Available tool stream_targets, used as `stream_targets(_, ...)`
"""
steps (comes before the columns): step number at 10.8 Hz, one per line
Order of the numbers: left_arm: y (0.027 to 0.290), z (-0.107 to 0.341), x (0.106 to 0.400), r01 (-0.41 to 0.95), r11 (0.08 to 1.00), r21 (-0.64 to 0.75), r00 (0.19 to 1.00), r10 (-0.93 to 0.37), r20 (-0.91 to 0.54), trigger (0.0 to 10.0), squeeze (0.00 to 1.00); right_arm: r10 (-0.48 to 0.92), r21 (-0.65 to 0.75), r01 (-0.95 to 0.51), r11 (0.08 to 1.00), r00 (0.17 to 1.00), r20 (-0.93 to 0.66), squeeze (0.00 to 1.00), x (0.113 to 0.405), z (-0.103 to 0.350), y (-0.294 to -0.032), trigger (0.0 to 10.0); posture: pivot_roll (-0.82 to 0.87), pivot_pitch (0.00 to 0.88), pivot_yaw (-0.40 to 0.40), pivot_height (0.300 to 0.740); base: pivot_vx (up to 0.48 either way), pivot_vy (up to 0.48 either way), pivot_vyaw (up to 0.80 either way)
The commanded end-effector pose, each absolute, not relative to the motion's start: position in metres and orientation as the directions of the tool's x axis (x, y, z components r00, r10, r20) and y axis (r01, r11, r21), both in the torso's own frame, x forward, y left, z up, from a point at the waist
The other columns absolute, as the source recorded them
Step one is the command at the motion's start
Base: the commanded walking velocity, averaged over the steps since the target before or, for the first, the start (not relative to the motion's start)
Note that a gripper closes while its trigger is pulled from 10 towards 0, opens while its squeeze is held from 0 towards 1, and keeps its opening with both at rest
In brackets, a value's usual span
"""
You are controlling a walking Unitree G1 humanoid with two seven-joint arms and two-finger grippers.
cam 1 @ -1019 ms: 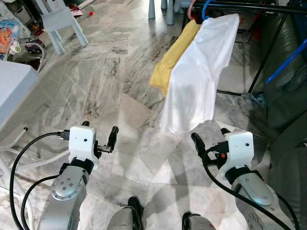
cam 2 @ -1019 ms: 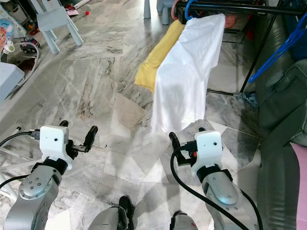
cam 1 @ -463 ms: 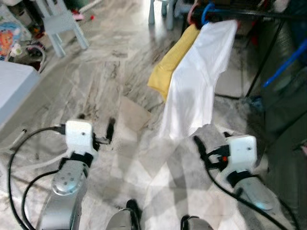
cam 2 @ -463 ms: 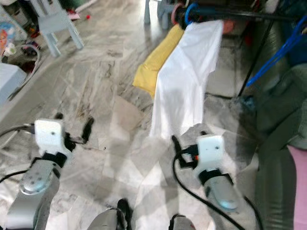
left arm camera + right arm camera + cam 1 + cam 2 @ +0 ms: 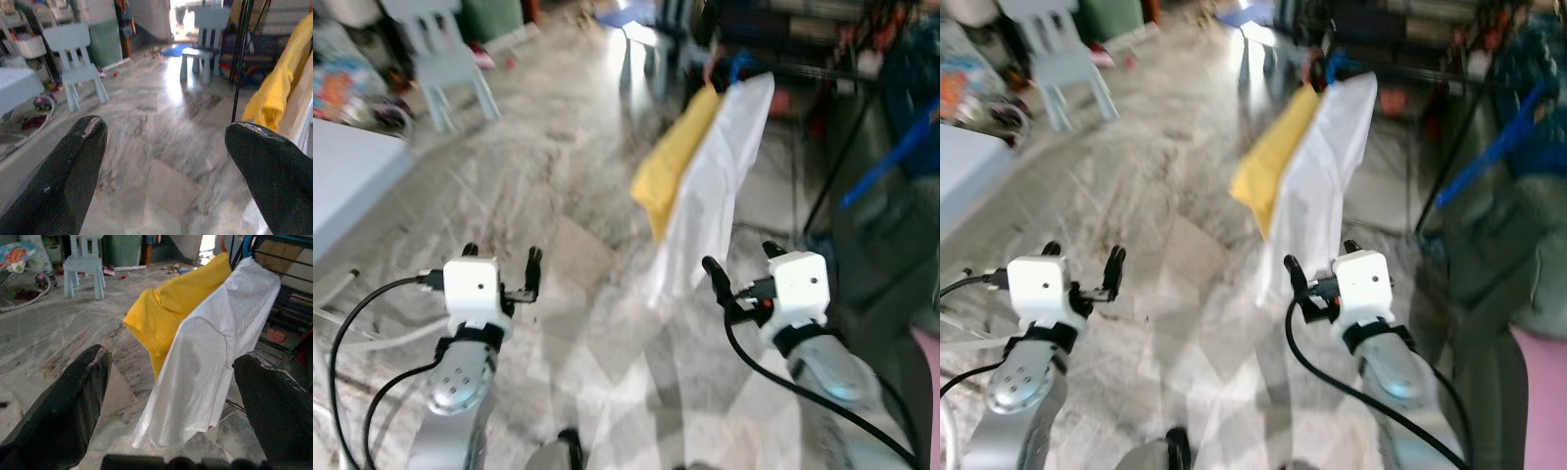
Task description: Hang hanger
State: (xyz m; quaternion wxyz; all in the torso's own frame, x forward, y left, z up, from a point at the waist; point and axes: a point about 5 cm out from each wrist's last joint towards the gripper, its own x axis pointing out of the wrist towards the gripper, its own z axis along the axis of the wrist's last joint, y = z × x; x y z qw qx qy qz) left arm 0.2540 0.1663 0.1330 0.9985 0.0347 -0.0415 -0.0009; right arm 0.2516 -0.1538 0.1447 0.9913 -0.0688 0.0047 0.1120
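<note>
Both the left tool [image 5: 499, 257] and right tool [image 5: 736, 266] are spread wide and empty, so walking on could snag the white shirt [image 5: 710, 186] off its rail [image 5: 822, 70].

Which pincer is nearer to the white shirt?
Right. The right pincer is beside the white shirt's lower hem; the left pincer is farther off.

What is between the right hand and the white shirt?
Nothing: the right wrist view shows bare marble floor between the open right hand and the white shirt.
</note>
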Motion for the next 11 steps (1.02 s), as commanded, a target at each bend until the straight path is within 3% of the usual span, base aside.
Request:
stream_targets(1, 0.160, 0.128, 0.259, 0.018, 0.998, 0.068, 0.997, -0.023, 0.075, 10.0, 0.00, 0.164, -0.130, -0.166, 0.978, 0.986, -0.023, 0.00, 0.255, 0.142, -0.159, 10.0, -0.11, 0.041, -0.003, 0.740, 0.000, 0.000, 0.00)
stream_targets(4, 0.149, 0.131, 0.285, 0.059, 0.995, 0.083, 0.990, -0.069, 0.123, 10.0, 0.00, 0.046, -0.102, -0.050, 0.994, 0.998, -0.037, 0.00, 0.264, 0.128, -0.171, 10.0, -0.11, 0.000, -0.005, 0.740, 0.000, 0.000, 0.00)
stream_targets(6, 0.152, 0.134, 0.293, 0.041, 0.995, 0.094, 0.987, -0.055, 0.148, 10.0, 0.00, 0.048, -0.110, -0.053, 0.992, 0.998, -0.051, 0.00, 0.272, 0.124, -0.169, 10.0, -0.10, 0.000, -0.019, 0.740, 0.000, 0.000, 0.00)
stream_targets(8, 0.154, 0.129, 0.286, 0.057, 0.994, 0.098, 0.988, -0.070, 0.138, 10.0, 0.00, 0.073, -0.095, -0.078, 0.992, 0.996, -0.051, 0.00, 0.277, 0.121, -0.158, 10.0, -0.09, 0.025, 0.010, 0.740, 0.000, 0.000, 0.00)
stream_targets(11, 0.155, 0.126, 0.277, 0.097, 0.992, 0.084, 0.987, -0.107, 0.124, 10.0, 0.00, 0.068, -0.062, -0.072, 0.995, 0.995, -0.069, 0.00, 0.274, 0.114, -0.148, 10.0, -0.09, 0.050, 0.021, 0.740, 0.293, 0.000, 0.00)
